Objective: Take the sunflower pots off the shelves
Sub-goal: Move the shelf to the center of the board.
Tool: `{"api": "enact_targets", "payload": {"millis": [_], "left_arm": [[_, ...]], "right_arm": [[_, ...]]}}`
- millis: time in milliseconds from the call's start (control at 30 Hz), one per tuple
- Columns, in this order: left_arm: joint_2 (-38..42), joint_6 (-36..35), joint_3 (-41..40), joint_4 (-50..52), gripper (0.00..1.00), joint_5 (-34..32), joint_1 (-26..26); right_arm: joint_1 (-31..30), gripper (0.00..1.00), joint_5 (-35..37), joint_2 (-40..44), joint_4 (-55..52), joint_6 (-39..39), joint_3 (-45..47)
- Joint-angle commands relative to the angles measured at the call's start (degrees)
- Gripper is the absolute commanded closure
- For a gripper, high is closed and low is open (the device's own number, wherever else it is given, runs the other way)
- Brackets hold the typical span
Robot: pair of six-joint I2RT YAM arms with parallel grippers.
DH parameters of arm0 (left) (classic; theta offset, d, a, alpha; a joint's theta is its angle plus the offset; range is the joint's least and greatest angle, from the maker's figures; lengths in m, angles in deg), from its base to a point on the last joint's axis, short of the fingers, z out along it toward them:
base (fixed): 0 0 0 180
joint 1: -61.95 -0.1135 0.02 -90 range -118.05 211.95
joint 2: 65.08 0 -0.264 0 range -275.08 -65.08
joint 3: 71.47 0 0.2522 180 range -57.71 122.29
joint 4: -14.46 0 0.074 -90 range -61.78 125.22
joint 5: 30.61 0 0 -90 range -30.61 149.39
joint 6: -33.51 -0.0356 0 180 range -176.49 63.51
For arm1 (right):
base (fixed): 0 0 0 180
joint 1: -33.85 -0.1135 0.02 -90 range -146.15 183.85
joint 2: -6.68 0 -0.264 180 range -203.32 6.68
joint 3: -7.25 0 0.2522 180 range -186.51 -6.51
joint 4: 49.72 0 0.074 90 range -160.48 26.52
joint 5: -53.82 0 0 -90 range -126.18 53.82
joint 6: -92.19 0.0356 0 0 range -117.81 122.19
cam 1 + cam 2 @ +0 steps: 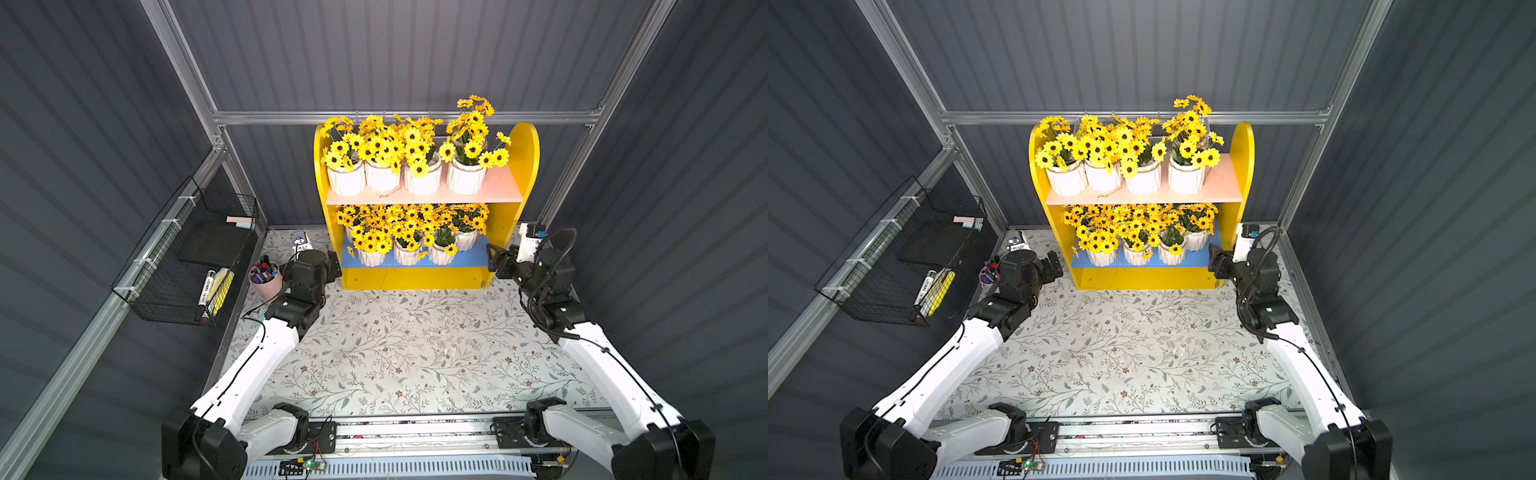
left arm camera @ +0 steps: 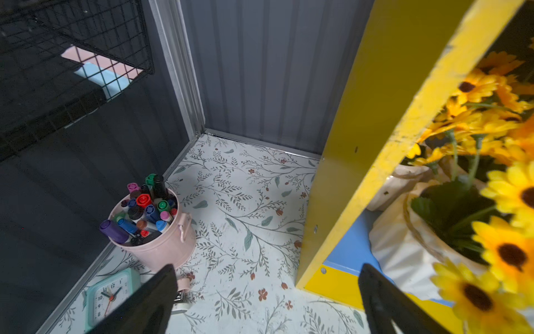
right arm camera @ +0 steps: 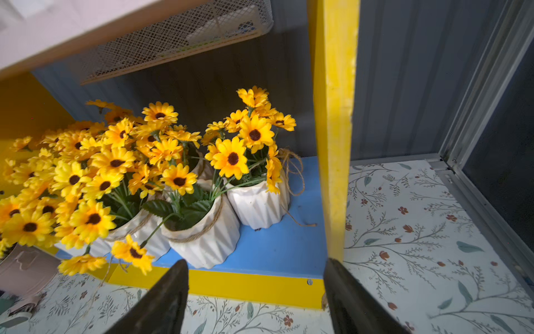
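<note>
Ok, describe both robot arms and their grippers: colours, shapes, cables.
Both arms have smooth white tapered shells, the left arm and the right arm alike, with chunky black joints. A thin black cable runs along each shell; the right also carries a ribbed black hose. The left gripper and right gripper each have two flat black tapering fingers.

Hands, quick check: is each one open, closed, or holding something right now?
Left hand: open, holding nothing.
Right hand: open, holding nothing.
</note>
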Motion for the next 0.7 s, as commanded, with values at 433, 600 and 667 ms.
{"api": "enact_targets", "payload": {"millis": [433,600,667], "left_arm": [[-5.47,-6.96,8.82,-12.14,0.0,45.81,0.09],[-3.81,-6.94,5.06,-13.99,0.01,47.05,0.03],[-2.66,-7.18,3.79,-14.81,0.01,47.4,0.02]], "right_arm": [[-9.34,0.01,-0.47,-0.44,-7.82,-8.07,-21.53],[-9.34,0.01,1.21,-9.04,-10.12,-9.3,-31.67],[-9.36,0.01,1.68,-11.47,-9.89,-9.24,-34.46]]}}
